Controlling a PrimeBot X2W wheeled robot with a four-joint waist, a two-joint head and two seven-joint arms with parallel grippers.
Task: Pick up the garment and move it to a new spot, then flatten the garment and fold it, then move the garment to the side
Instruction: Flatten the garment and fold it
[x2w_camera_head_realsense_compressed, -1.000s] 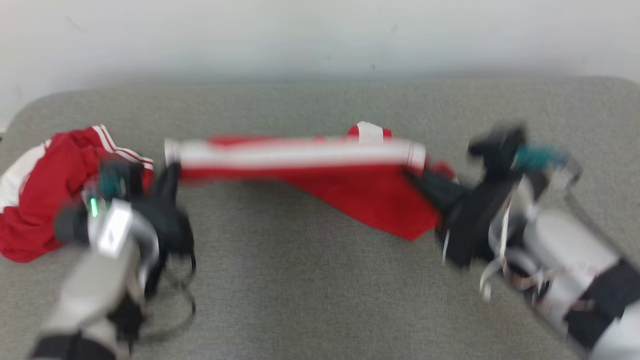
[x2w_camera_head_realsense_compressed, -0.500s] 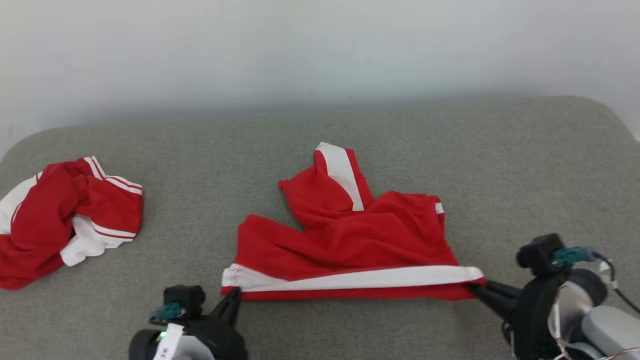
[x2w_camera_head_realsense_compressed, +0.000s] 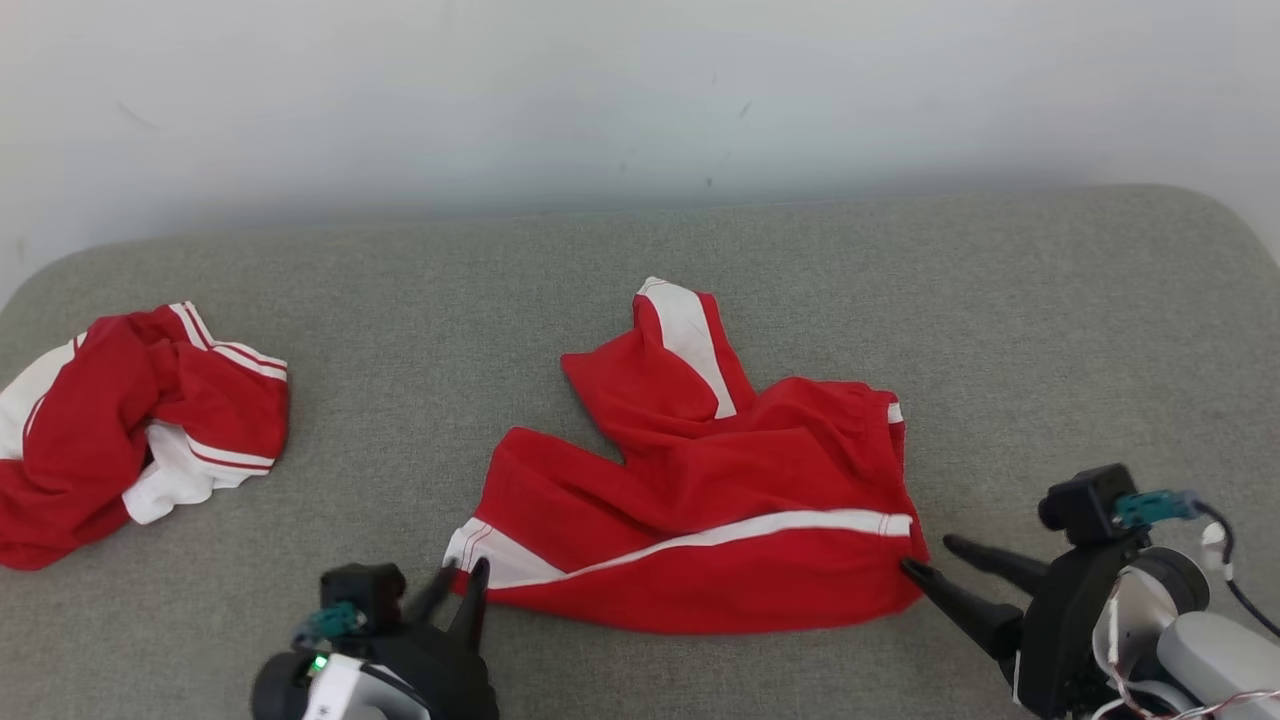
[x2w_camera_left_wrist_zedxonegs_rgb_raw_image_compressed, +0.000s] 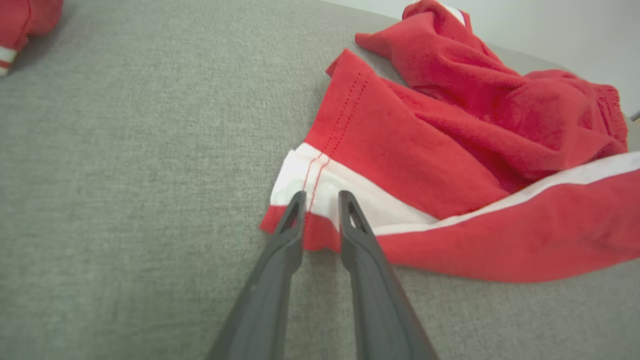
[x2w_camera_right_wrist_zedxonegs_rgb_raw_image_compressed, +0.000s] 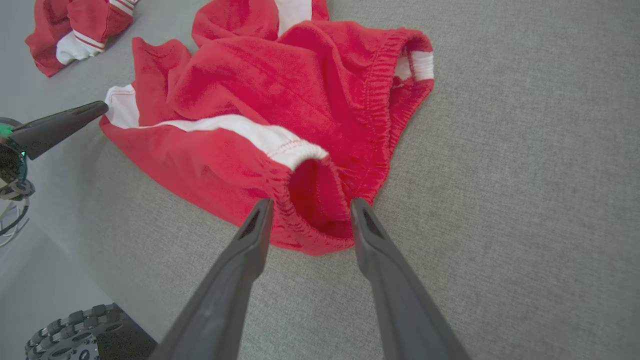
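Nearest the robot, the left gripper (x2w_camera_head_realsense_compressed: 461, 573) sits at the near-left corner of the red shorts (x2w_camera_head_realsense_compressed: 720, 500). Its jaws are parted only a sliver. In the left wrist view the left gripper (x2w_camera_left_wrist_zedxonegs_rgb_raw_image_compressed: 322, 197) has its two tips on either side of the stitched hem where the white band meets the red edge. The cloth shows through the narrow gap and lies flat, not pinched. At the near-right corner of the shorts, the right gripper (x2w_camera_head_realsense_compressed: 927, 553) stands wide open and grips nothing. From its wrist camera the right gripper (x2w_camera_right_wrist_zedxonegs_rgb_raw_image_compressed: 311, 202) has its tips flanking the gathered end of the elastic waistband, and whether they touch the fabric or stand just off it cannot be told.

The shorts (x2w_camera_right_wrist_zedxonegs_rgb_raw_image_compressed: 260, 90) lie spread but rumpled on the grey fabric-covered surface (x2w_camera_head_realsense_compressed: 1050, 330). A white side stripe runs along the near edge, and one leg is bunched up on the far side.

Well to the left of the shorts, a second red-and-white garment (x2w_camera_head_realsense_compressed: 120, 430) lies in a crumpled heap. Beyond the shorts, a pale wall (x2w_camera_head_realsense_compressed: 640, 100) backs the surface.
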